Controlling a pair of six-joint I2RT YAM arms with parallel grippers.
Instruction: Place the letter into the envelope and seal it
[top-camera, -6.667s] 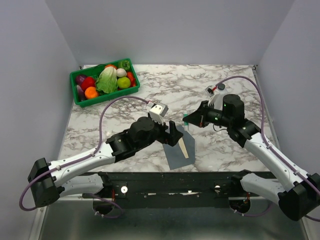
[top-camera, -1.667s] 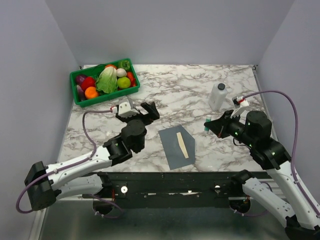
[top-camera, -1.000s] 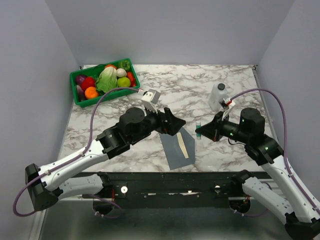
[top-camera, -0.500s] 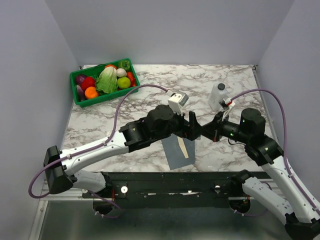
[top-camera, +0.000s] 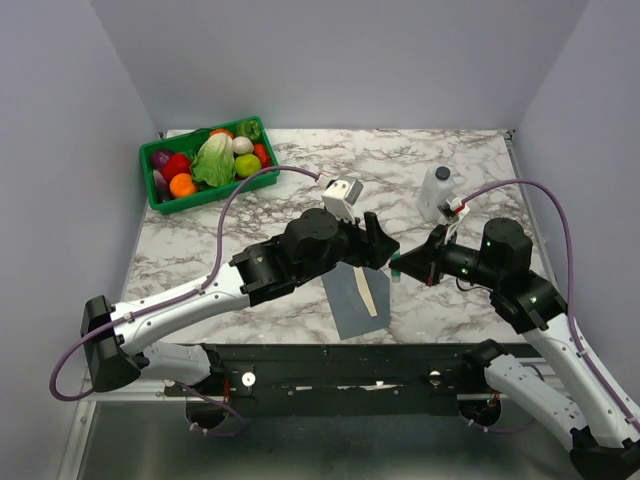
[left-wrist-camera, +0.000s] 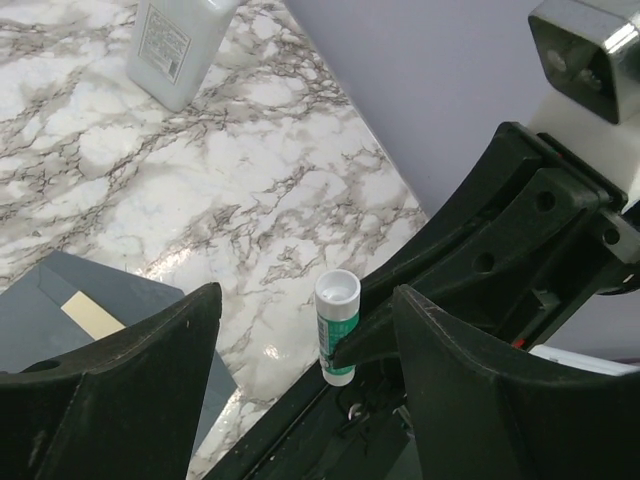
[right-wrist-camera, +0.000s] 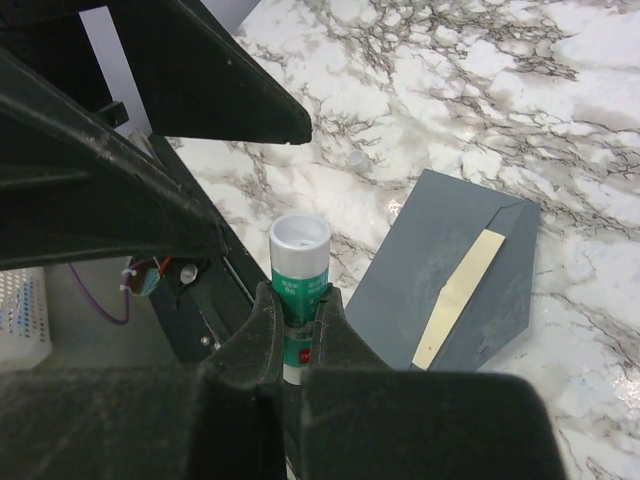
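Marbled tabletop (top-camera: 330, 170); right gripper (right-wrist-camera: 297, 312) clamps green-and-white plastic glue stick (right-wrist-camera: 299, 255); left gripper (left-wrist-camera: 300, 312) open, jaws flanking stick's white end. Slate-grey paper envelope (right-wrist-camera: 410, 280) flat below-ahead of right gripper, cream-tan letter (right-wrist-camera: 455, 295) strip showing. Sealing step: next, pinch cap, pull straight.

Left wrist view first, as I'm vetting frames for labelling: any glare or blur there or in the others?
Left wrist: small glare patch on the marble table beside the sharp glue stick; the left end effector near the lens looks soft. Right wrist: right end effector dark and blurred, envelope crisp. Top external: even light, faint shadows.
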